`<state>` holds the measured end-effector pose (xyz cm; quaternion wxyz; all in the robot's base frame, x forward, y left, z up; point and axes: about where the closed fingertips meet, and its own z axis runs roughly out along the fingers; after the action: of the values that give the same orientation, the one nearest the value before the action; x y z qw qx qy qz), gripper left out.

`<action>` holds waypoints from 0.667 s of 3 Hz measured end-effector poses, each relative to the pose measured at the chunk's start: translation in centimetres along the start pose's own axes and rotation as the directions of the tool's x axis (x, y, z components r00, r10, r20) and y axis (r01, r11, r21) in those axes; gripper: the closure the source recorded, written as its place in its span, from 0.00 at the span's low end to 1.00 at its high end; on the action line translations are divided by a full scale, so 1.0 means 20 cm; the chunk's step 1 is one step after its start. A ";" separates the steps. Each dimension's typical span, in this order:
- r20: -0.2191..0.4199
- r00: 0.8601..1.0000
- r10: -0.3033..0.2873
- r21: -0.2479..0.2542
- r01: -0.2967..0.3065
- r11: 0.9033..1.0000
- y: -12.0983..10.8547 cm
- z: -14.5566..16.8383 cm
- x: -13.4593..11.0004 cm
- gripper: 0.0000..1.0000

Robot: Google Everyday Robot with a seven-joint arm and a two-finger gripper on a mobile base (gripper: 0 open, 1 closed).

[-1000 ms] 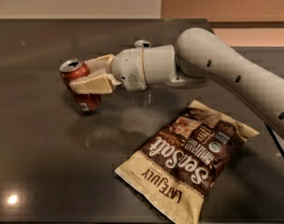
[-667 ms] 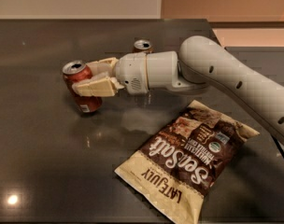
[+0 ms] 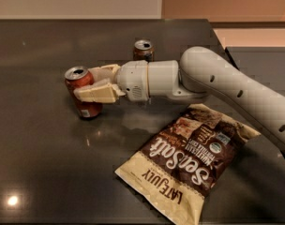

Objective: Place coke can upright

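Observation:
The coke can (image 3: pixel 80 93), red with a silver top, stands nearly upright on the dark table (image 3: pixel 39 172) at the left, its base on or just above the surface. My gripper (image 3: pixel 87 82) reaches in from the right and is opening around the can's upper half. One pale finger (image 3: pixel 98 93) lies across the can's front and the other (image 3: pixel 104 71) is behind it. The white arm (image 3: pixel 236 88) runs off to the right edge.
A dark brown can (image 3: pixel 143 49) stands upright behind the wrist. A large brown and cream snack bag (image 3: pixel 189 158) lies flat in front of the arm, to the right of the can. The table's right edge (image 3: pixel 217 36) is near the back right.
The gripper and the can have moved down a little toward the table. The brown can behind the wrist now shows more fully.

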<state>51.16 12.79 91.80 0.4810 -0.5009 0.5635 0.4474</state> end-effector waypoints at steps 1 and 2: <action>0.005 1.000 0.003 0.031 -0.004 1.000 0.00 -0.01 0.03 0.59; 0.010 1.000 0.005 0.055 -0.006 0.998 0.01 -0.01 0.06 0.36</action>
<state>51.00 12.45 90.73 0.4961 -0.4837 0.5747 0.4354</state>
